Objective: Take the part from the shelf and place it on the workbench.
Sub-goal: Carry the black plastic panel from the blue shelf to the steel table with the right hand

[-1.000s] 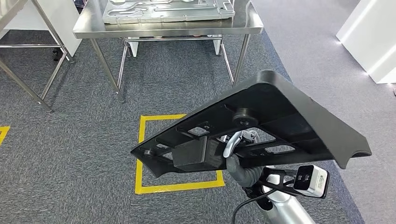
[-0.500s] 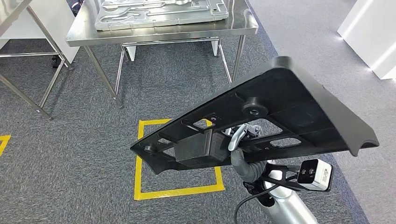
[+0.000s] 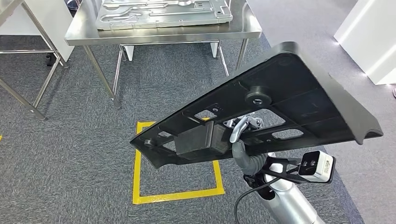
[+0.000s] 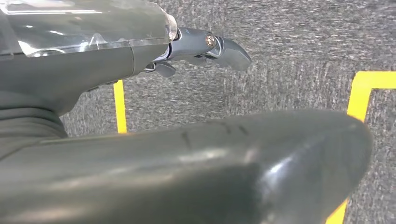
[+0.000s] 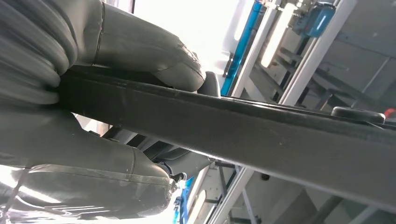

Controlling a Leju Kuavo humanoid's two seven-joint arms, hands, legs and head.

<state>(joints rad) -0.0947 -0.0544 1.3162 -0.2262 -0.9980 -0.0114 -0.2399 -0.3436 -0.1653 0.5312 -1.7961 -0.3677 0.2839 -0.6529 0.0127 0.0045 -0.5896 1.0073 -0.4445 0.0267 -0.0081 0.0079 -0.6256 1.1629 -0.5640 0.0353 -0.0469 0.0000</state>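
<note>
While right hand (image 5: 84,98) grips black part (image 3: 280,107), workbench (image 3: 163,30) beyond

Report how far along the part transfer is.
Done: the black part is off the shelf and carried by the right hand, which grips its edge. In hand: it is held tilted above the floor, short of the steel workbench ahead. Left: reaching the bench and setting the part down there.

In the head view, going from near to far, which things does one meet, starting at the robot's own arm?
Right arm → yellow floor square → steel workbench → metal plate lying on it. The black part, held up by the right hand, overlaps several of these, so I leave it out.
</note>
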